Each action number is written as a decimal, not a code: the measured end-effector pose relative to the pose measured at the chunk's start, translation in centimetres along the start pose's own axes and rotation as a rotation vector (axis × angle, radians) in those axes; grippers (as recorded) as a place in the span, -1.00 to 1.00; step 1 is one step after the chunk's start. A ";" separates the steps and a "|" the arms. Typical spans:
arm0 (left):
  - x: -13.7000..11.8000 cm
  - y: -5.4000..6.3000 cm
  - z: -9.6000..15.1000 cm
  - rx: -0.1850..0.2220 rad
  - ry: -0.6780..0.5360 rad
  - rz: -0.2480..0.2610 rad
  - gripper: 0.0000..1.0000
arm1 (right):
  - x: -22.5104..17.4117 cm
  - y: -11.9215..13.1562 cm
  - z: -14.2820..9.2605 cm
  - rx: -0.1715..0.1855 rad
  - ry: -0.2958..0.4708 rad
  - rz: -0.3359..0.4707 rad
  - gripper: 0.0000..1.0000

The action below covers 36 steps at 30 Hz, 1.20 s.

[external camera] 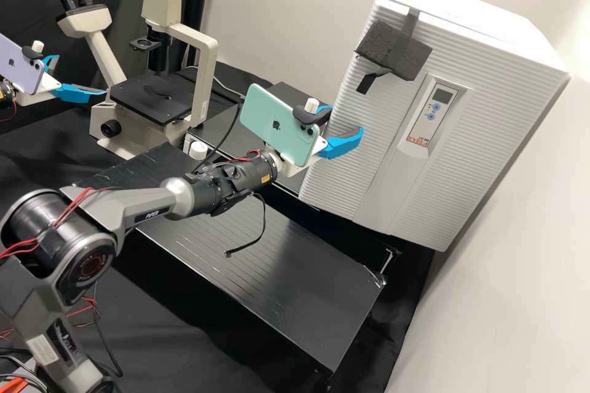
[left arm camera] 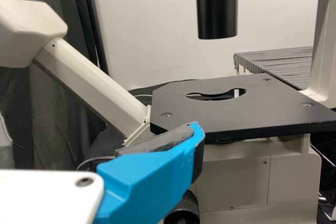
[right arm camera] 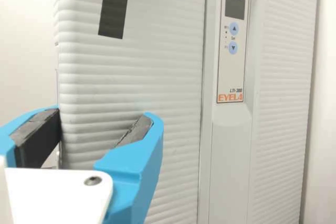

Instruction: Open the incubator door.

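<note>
So the incubator door [external camera: 375,135] is on the front of the white incubator, ribbed, and looks closed to me. A dark foam block [external camera: 393,52] is taped up high, and there's a grey control panel [external camera: 430,112] with two blue buttons. Right gripper [external camera: 346,120] has its jaws spread around the door's side edge; can't tell if they touch it. Left gripper [external camera: 82,75] is spread too, near the microscope [external camera: 200,73]. The right arm [external camera: 175,196] reaches over a black platform [external camera: 289,258].
</note>
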<state>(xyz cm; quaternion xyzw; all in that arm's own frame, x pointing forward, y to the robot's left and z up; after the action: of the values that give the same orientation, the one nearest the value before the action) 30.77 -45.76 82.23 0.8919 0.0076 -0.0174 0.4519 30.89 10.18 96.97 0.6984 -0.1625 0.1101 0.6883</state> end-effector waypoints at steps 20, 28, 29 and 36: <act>0.0 0.0 0.0 0.000 0.000 0.000 1.00 | -6.5 3.7 2.1 0.033 -0.025 0.076 1.00; 0.0 0.0 0.0 0.000 0.000 0.000 1.00 | -7.7 4.4 2.1 -0.073 -0.114 0.132 1.00; 0.0 0.0 0.0 0.000 0.000 0.000 1.00 | -7.8 4.4 2.1 -0.078 -0.127 0.134 1.00; 0.0 0.0 0.0 0.000 0.000 0.000 1.00 | -8.4 4.7 2.4 -0.083 -0.215 0.151 1.00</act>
<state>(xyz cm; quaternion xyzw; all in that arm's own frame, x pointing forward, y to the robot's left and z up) 30.77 -45.76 82.23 0.8919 0.0076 -0.0174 0.4519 21.21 8.45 98.06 0.6630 -0.2921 0.0794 0.6847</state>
